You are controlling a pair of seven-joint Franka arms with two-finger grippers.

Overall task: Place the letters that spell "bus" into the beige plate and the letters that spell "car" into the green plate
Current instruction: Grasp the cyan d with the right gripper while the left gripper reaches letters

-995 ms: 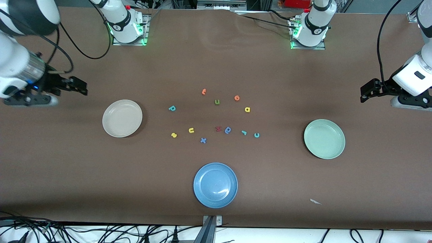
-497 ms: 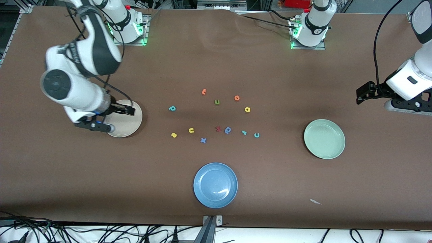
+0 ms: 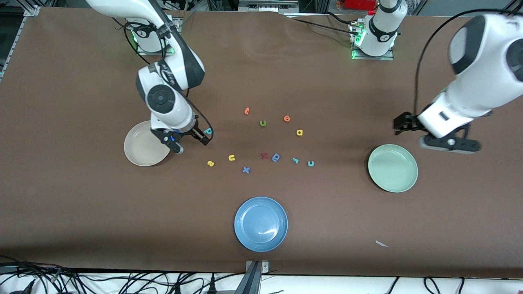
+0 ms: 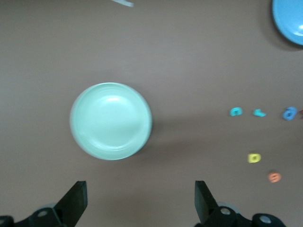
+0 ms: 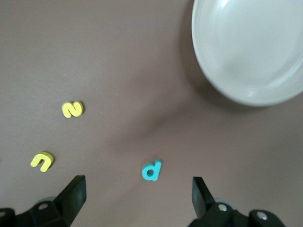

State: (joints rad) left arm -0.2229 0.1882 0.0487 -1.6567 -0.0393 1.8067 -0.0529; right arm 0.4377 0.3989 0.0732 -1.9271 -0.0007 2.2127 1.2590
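My right gripper [image 3: 203, 139] hangs open well above the teal b [image 3: 208, 130], beside the beige plate [image 3: 141, 153]. In the right wrist view the teal b [image 5: 152, 170] lies on the table ahead of the open right gripper [image 5: 137, 194], untouched, with the yellow s [image 5: 72, 109], yellow u [image 5: 42, 161] and beige plate [image 5: 251, 47] around it. My left gripper [image 3: 398, 124] is open and empty in the air beside the green plate [image 3: 392, 168]. The teal c [image 3: 310, 163], teal r [image 3: 295, 160] and yellow a [image 3: 299, 132] lie mid-table. The left wrist view shows the green plate [image 4: 111, 120] empty.
A blue plate [image 3: 260, 223] sits nearest the front camera. Other letters lie among the task's: two orange ones [image 3: 246, 110] [image 3: 287, 118], a green u [image 3: 262, 123], a red one [image 3: 264, 155], a blue b-like one [image 3: 276, 157], a blue x [image 3: 246, 170]. A paper scrap [image 3: 382, 244] lies near the front edge.
The right arm swung in from its end of the table, passed over the beige plate and now hangs by the teal b. The left arm moved inward toward the green plate.
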